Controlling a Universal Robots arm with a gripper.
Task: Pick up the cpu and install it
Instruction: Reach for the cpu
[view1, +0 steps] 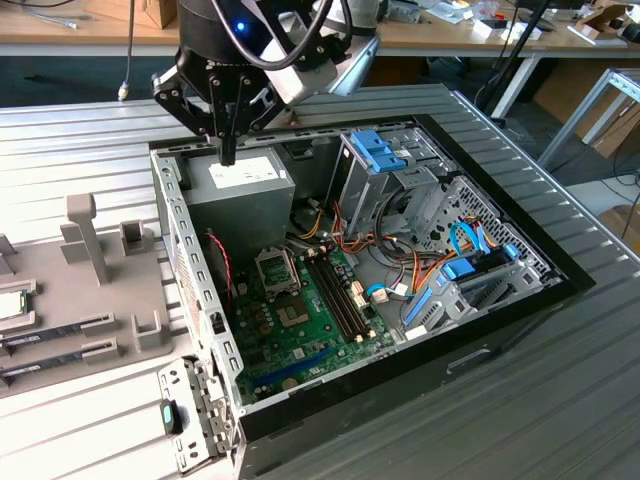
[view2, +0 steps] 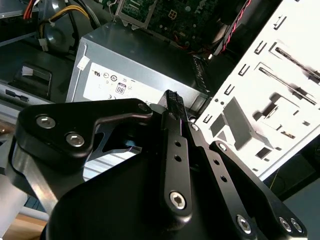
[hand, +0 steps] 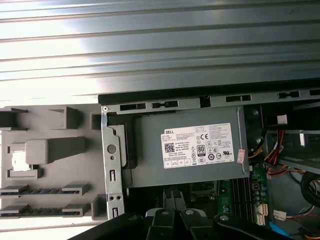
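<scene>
Gripper (view1: 228, 150) hangs over the open computer case (view1: 500, 310), at the corner towards the exterior view's left. Its tips point down at the grey power supply box (view1: 245, 190). I read the fingers as clenched together with nothing between them. In the exterior view they show as one narrow dark bar, and in both wrist views (view2: 172, 97) (hand: 172, 195) the tips meet. I see a gap between the tips and the top of the box (view2: 135, 60), so no contact.

The cpu (view1: 12, 306) is not in the case. It lies flat in a holder on the grey tray (view1: 50, 270) on the ribbed metal table (view1: 80, 140), at the far left edge of the exterior view and well apart from the gripper. In the first wrist view it shows as a bright square (hand: 17, 161) in the same holder, beside a raised grey block (hand: 45, 150).

Two memory sticks (view1: 40, 342) lie in slots on the tray just beside the cpu.

The socket (view1: 275, 268) on the green board (view1: 310, 335) sits just beside the power supply, framed in metal. I cannot tell from here whether its latch is up or down.

The first wrist view looks straight down on the labelled box (hand: 185, 150) and the case wall next to the tray (hand: 60, 170).
</scene>
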